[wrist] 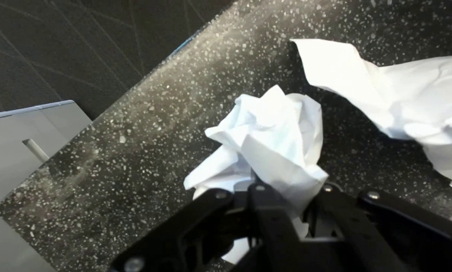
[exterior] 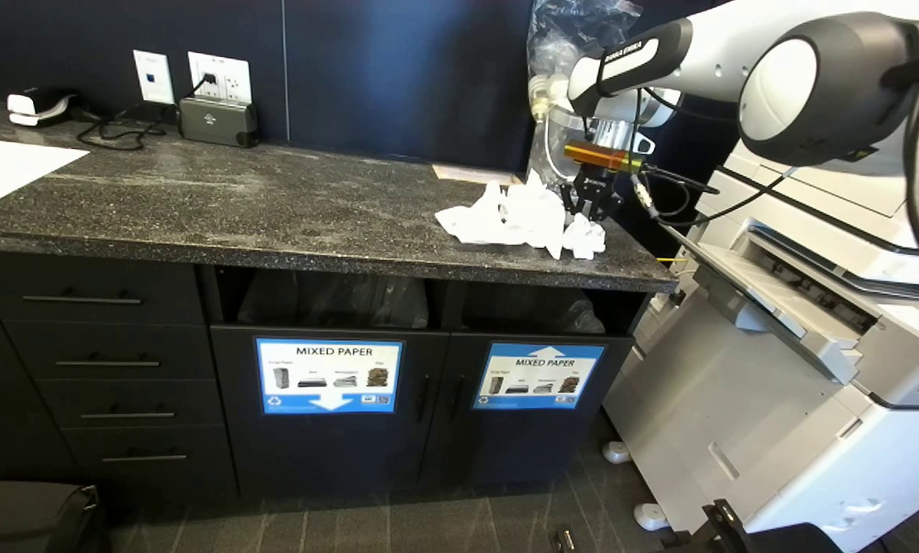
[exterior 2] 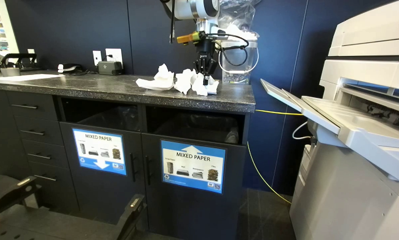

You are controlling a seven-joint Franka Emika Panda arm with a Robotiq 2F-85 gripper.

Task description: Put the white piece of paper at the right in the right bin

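The white piece of paper, a crumpled wad, sits near the right end of the dark counter. It also shows in both exterior views. My gripper points down over the wad, with its fingers drawn close together and paper folded between them. The gripper also shows in both exterior views. Its fingertips are hidden by the paper. The wad appears still low at the counter top. The right bin is the dark open slot under the counter's right end, above a blue-bordered sign.
A larger crumpled white paper heap lies beside the wad. A clear bucket stands behind the gripper. The left bin slot lies beside the right one. A large printer stands right of the counter.
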